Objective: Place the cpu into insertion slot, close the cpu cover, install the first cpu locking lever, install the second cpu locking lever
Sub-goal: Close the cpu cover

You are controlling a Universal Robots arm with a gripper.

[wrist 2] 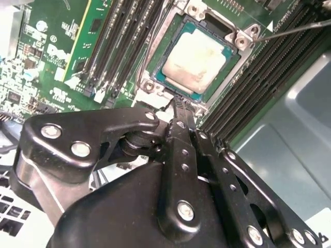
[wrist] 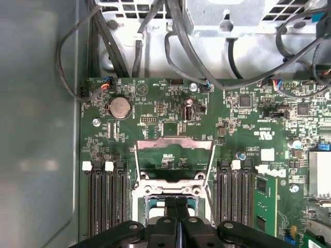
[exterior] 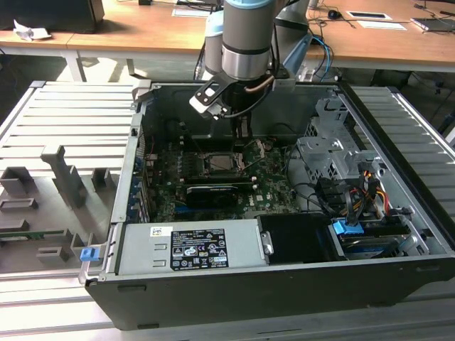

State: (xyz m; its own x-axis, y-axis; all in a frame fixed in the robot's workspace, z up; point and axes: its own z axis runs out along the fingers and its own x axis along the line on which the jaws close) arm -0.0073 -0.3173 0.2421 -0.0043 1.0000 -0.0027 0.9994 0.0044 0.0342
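Just beside the seated cpu, the tool, pinched fully shut, holding nothing.

Beyond the pincer, wooden desks are set in a row, and papers are scattered on them. A grey ribbed worktable is spread on both sides of the pincer, and grey fixture blocks are seen on it, well apart from the pincer, toward the exterior view's left.

cpu in insertion slot, cpu cover open
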